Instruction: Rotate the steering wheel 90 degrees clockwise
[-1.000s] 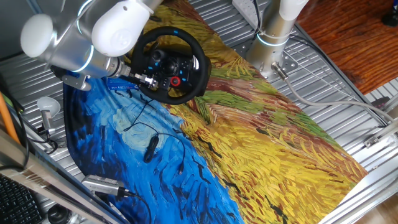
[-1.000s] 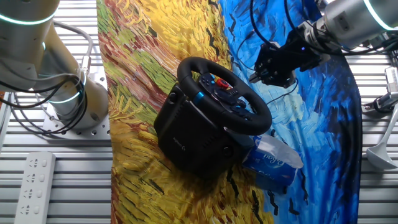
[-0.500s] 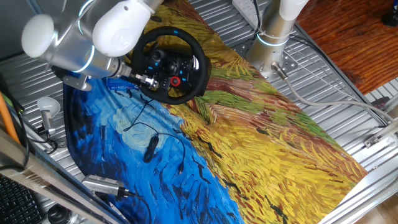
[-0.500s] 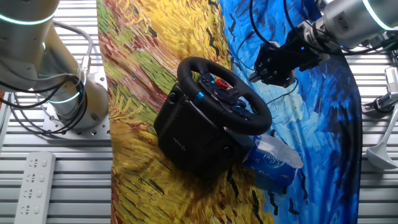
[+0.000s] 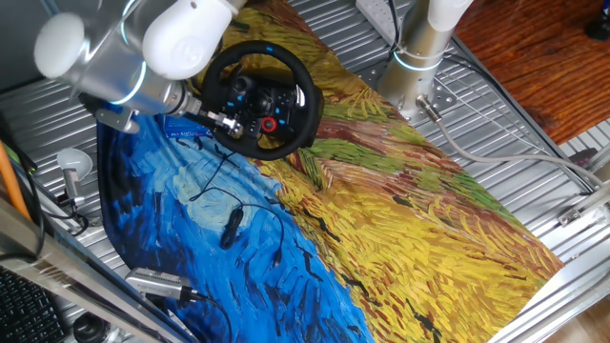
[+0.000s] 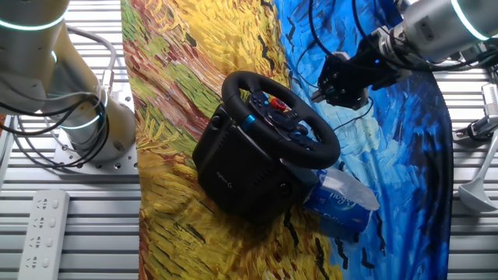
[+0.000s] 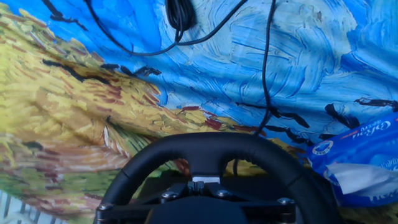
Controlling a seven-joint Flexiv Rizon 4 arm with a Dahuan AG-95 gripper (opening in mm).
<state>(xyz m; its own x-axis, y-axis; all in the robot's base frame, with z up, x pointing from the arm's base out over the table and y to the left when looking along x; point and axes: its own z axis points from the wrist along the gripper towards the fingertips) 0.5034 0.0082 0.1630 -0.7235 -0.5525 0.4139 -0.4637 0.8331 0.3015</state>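
The black steering wheel (image 5: 263,97) stands tilted on its black base (image 6: 233,175) on the painted cloth, its red knob (image 5: 270,124) low on the hub. It also shows in the other fixed view (image 6: 280,117). My gripper (image 5: 227,122) is at the rim's lower left side, and in the other fixed view (image 6: 331,92) it hangs a little apart from the rim. In the hand view the rim (image 7: 211,148) arcs just beyond my gripper (image 7: 203,183). The jaws are together and hold nothing.
A small black cabled device (image 5: 231,227) lies on the blue cloth, its cable running toward the wheel (image 7: 180,12). A blue tissue pack (image 6: 338,198) lies against the wheel base. A second arm's base (image 5: 417,57) stands beside the cloth. A power strip (image 6: 43,222) lies nearby.
My arm has shifted very slightly. The wheel has not turned.
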